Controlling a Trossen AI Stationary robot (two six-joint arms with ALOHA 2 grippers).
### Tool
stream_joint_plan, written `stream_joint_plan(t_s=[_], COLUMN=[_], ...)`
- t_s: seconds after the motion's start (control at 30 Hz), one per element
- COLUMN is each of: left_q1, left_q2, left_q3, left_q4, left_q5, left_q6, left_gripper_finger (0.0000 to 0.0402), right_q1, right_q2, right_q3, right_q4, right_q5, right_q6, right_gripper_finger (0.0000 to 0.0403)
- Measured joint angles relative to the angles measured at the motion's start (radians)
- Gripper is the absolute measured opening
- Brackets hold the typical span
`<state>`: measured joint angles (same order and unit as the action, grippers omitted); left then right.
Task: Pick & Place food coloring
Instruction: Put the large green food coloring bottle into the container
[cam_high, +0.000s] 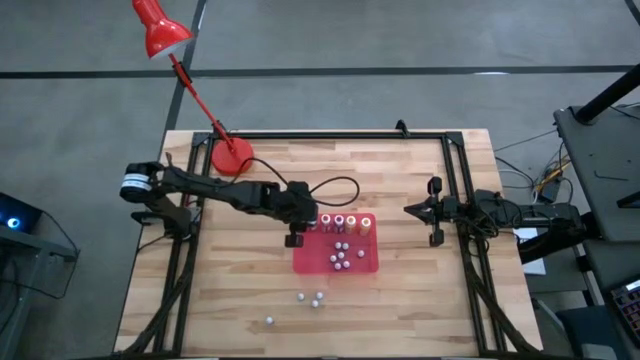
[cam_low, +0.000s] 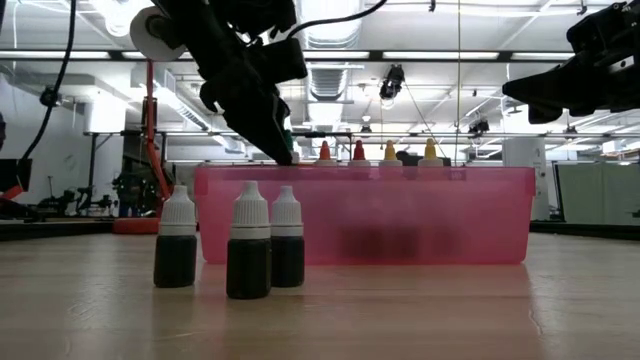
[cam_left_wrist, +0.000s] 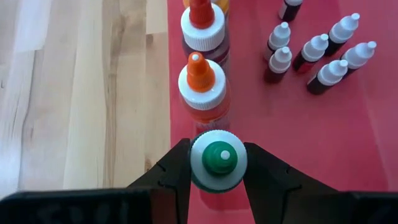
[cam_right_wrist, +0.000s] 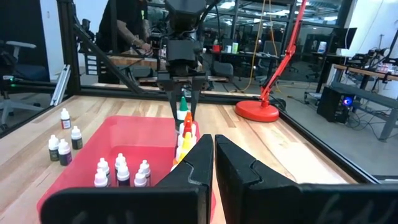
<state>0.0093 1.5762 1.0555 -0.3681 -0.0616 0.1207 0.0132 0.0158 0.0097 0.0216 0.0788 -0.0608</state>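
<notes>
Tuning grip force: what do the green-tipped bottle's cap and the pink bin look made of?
Green-tipped bottle, between the left gripper's fingers: white ribbed cap, matte, looks like moulded plastic.
Pink bin: translucent, smooth and slightly frosted, dark shapes showing through its wall; probably thin plastic.

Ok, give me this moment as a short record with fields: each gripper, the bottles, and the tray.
left gripper: closed around the green-capped bottle, at the end of the row in the tray
right gripper: shut, empty, off to the right of the tray
bottle row: upright along one tray edge
red tray: also holds small dark bottles
table: a few more small bottles outside the tray
</notes>
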Motion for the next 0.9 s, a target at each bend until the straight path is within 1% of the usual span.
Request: stream_joint_plan(t_s=[0.53, 0.9], left_q1=[0.010, 0.010], left_q2=[0.018, 0.017], left_q3=[-0.013, -0.013], left_q4=[0.039, 0.041], left_q5=[-0.002, -0.003], left_q6=[-0.008, -0.028], left_gripper_finger=[0.0097, 0.0134], right_q1=[0.000, 0.000], right_q2=[0.000, 0.000], right_q3=[0.000, 0.000], right_q4=[0.000, 0.000], right_q5=[0.000, 0.000], right_q6=[0.000, 0.000], right_gripper_finger=[0.0009, 0.0009])
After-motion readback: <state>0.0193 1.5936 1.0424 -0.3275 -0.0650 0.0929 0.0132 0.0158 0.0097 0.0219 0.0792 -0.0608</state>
